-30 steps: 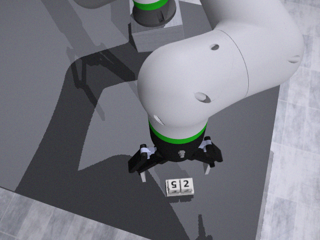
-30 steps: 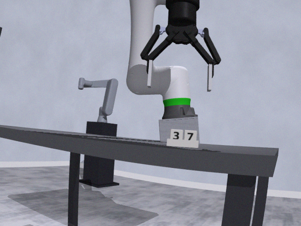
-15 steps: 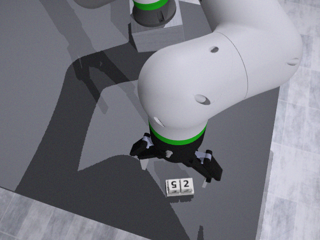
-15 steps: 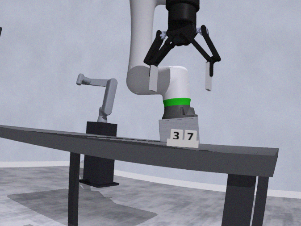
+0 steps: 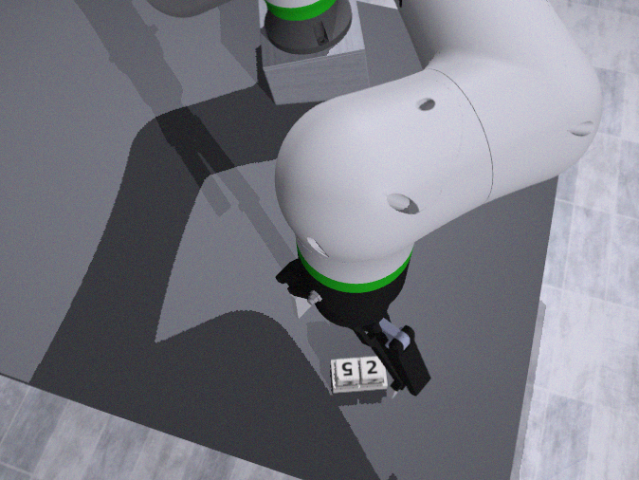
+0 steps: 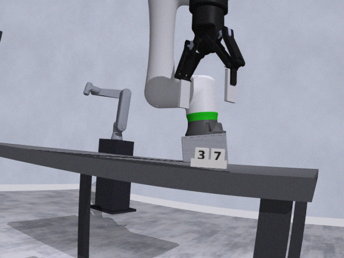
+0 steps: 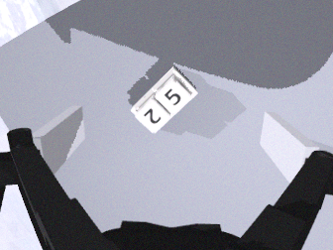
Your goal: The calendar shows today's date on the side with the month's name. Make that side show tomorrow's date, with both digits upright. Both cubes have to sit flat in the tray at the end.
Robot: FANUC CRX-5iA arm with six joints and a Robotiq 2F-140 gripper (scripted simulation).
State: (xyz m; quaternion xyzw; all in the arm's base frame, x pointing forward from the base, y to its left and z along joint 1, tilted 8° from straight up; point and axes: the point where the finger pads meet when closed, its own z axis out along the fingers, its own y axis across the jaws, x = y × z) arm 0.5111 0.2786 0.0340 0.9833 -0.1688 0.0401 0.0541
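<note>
Two white date cubes sit side by side, flat in a low white tray (image 6: 208,164) near the table's front right. In the exterior view the near faces read 3 (image 6: 201,154) and 7 (image 6: 217,154), both upright. From above, the top faces read 5 (image 5: 345,369) and 2 (image 5: 373,368). The cubes also show in the wrist view (image 7: 166,100). I see no month name in any view. My gripper (image 6: 207,95) hangs open and empty, well above the cubes. Both fingers show from above, one to the right of the cubes, the other up and to the left, partly hidden.
My arm's base stands on a grey block (image 5: 315,66) behind the tray. The table's right edge (image 5: 537,320) and front edge (image 5: 206,444) are close to the tray. A small grey arm on a black pedestal (image 6: 116,150) stands beyond the table.
</note>
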